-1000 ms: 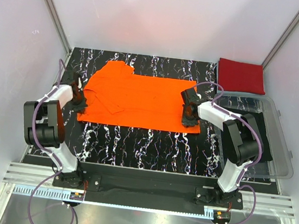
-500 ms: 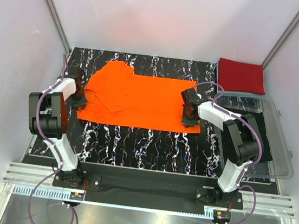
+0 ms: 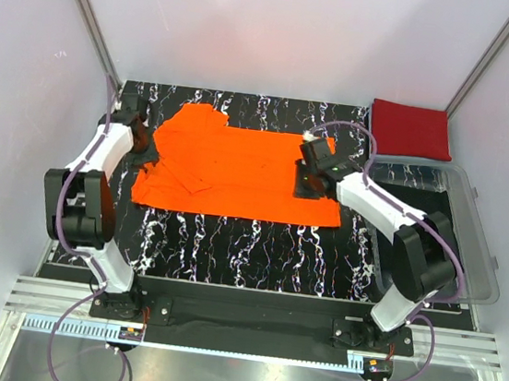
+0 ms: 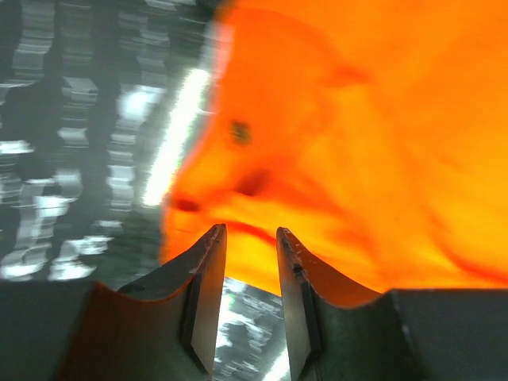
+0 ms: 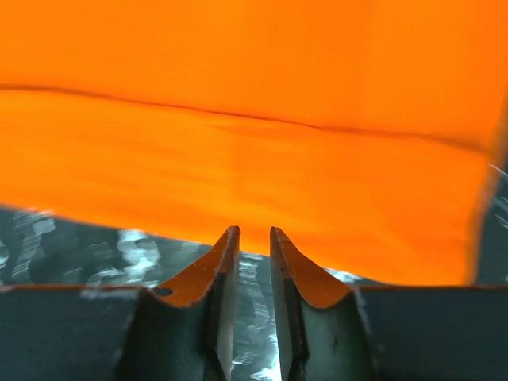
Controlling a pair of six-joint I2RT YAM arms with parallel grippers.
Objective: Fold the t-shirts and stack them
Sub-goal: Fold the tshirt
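While the orange t-shirt point(image 3: 239, 165) is lying spread flat across the middle of the marbled table point(image 3: 230, 236), both arms are letting go of it. A second ago the left gripper point(image 4: 248, 232) was pinched shut at the shirt's 8 o'clock corner. Now it is sitting further toward 12 o'clock along the 9 o'clock edge with its jaws partly apart. Its wrist view is showing bare table in the gap and the cloth's edge just beyond the fingertips, so it is holding nothing.

The right gripper point(image 5: 253, 230) is doing much the same at the 3 o'clock end. It is shifting from near the 4 o'clock corner toward 11 o'clock, and its jaws are parting from a narrower gap to a slim one. Its wrist view is showing table between the fingers and a shirt edge just at the tips, so it too is gripping nothing. The shirt itself is looking almost unmoved over that second.

I am reading this as a fold just laid down and released, with both hands freeing themselves for a new grasp. The orange tee is still covering far more table than the red t-shirt point(image 3: 411, 128), which is sitting as a small folded rectangle in the 1 o'clock corner, well apart. More folds are likely needed before the stacking.
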